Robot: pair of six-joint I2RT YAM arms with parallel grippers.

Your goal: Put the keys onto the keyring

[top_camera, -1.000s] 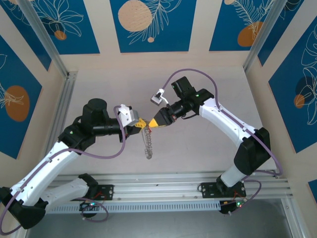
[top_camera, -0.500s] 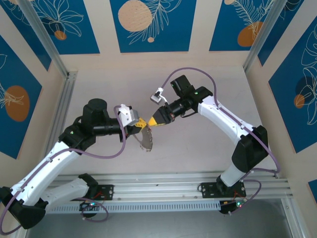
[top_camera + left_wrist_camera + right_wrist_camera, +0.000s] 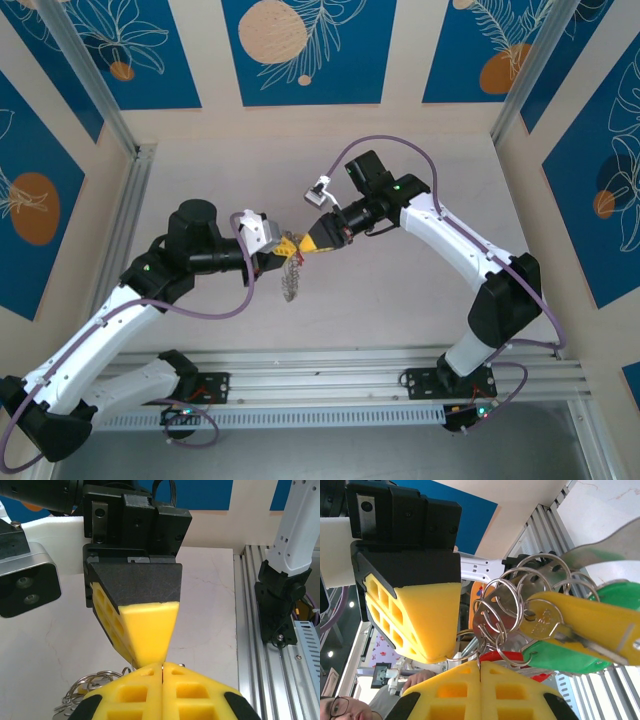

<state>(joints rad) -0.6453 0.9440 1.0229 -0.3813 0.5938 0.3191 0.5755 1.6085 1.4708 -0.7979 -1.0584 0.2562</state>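
Keyring (image 3: 290, 280) top hidden between left end effector (image 3: 286, 246), right end effector (image 3: 304, 247)

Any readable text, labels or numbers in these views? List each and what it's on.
No legible text anywhere.
Yellow-headed key on the keyring: faint stamped marks on its head, too blurred to read.
Blue wall panels: leaf and circle art, no lettering.

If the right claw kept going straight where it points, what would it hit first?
The left gripper, whose yellow tips sit apparently nose to nose with the right gripper; the silvery metal keyring dangles where they meet.
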